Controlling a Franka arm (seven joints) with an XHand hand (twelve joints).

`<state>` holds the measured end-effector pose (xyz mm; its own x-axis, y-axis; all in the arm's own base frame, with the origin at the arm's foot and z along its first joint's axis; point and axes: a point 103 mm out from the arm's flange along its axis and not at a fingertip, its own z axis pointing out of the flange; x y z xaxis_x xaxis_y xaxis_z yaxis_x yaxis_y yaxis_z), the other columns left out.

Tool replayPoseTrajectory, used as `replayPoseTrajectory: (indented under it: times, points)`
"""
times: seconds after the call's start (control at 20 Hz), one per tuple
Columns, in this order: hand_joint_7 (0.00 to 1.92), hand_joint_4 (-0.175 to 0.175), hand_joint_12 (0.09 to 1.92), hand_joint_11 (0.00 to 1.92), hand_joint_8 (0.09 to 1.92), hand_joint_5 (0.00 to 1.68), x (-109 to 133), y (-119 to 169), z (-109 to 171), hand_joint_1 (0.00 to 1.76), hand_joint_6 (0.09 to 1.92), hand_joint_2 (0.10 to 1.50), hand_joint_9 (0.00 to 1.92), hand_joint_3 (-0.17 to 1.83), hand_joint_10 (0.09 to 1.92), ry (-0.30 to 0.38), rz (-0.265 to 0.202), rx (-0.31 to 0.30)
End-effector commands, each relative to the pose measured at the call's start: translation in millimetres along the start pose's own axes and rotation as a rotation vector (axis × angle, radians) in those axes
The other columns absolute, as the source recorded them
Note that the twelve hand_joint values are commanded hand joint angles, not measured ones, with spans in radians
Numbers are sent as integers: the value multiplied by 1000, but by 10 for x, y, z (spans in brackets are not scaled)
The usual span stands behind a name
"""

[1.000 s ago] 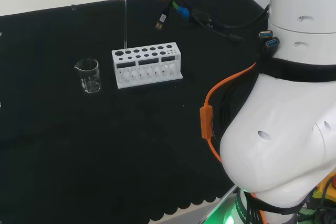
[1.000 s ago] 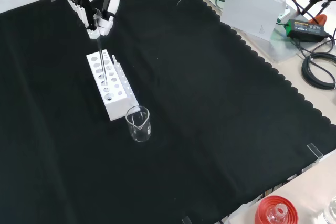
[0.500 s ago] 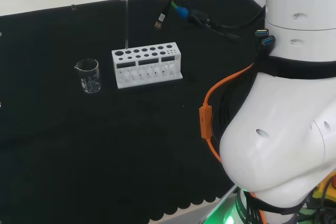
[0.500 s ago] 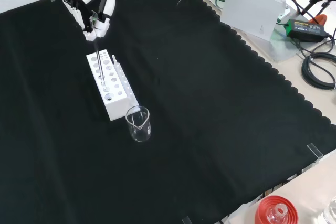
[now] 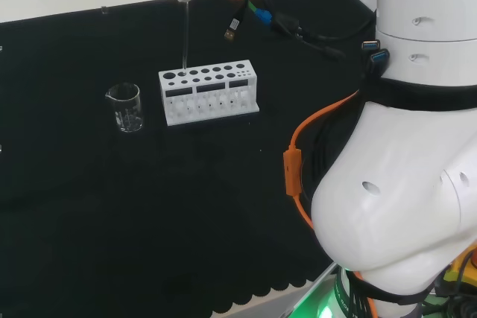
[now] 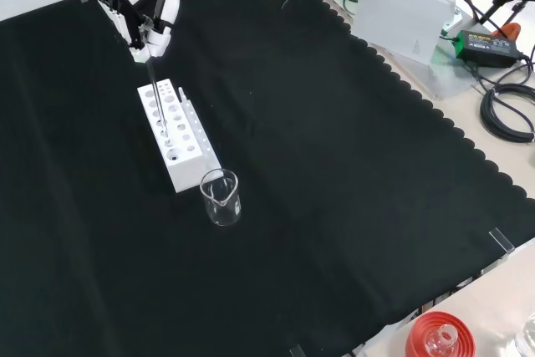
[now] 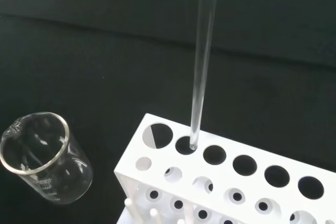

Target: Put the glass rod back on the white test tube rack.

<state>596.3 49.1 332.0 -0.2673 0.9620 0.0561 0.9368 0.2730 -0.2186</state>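
In the front view, a clear beaker (image 6: 221, 197) is seen nearest, just before the white test tube rack (image 6: 177, 134). The glass rod (image 7: 202, 66), faint against the cloth, is pinched upright by the hand (image 6: 144, 7), its tip at a rack hole; the depth of entry cannot be told.

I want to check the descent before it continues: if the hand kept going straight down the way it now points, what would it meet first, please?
Most likely the white test tube rack. The hand holds the glass rod upright, its tip at a large hole near the rack's beaker-side end, so the rod should enter there, though the depth is unclear.
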Motion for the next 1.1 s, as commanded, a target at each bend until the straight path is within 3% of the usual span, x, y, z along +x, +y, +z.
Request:
replayPoseTrajectory:
  times: [0.05,0.5,1.1]
  points:
    - [1544,-175,720,1572,252,1414,1,-27,40,1331,87,1032,1771,-175,283,1,-1,8]
    - [1544,-175,720,1572,253,1414,50,115,279,1332,87,1032,1770,-175,283,-12,-19,48]
    - [1544,-175,721,1571,252,1414,-10,347,363,1332,87,1032,1766,-175,283,5,-28,68]
